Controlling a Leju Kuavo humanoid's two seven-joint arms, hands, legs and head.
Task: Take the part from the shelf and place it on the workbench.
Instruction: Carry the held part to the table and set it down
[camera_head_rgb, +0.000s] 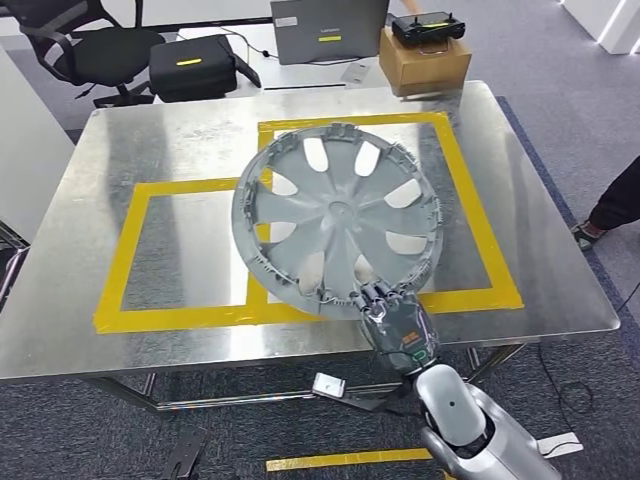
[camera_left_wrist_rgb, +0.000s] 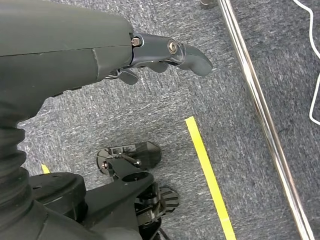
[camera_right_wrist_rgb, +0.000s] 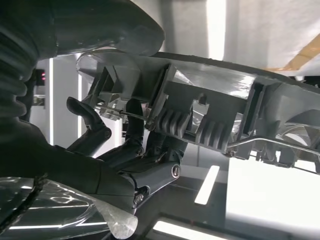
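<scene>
A grey plastic wheel cover (camera_head_rgb: 337, 213) with spoke cut-outs hangs over the metal workbench (camera_head_rgb: 189, 145), across the yellow tape squares. My right hand (camera_head_rgb: 396, 322) grips its near rim with the fingers over the top face, at the bench's front edge. In the right wrist view the dark fingers (camera_right_wrist_rgb: 151, 145) curl around the clipped rim (camera_right_wrist_rgb: 196, 115) of the cover, thumb on the other face. Whether the cover touches the bench I cannot tell. My left hand (camera_left_wrist_rgb: 124, 55) hangs over the carpet with its fingers apart and nothing in it.
Behind the bench stand a black case (camera_head_rgb: 192, 65), a laptop (camera_head_rgb: 328, 28) and a cardboard box (camera_head_rgb: 424, 60) with a controller on top. An office chair (camera_head_rgb: 83, 45) is at back left. A person's leg (camera_head_rgb: 615, 205) shows at the right edge. A yellow floor tape strip (camera_left_wrist_rgb: 209, 175) runs beside a table leg (camera_left_wrist_rgb: 264, 115).
</scene>
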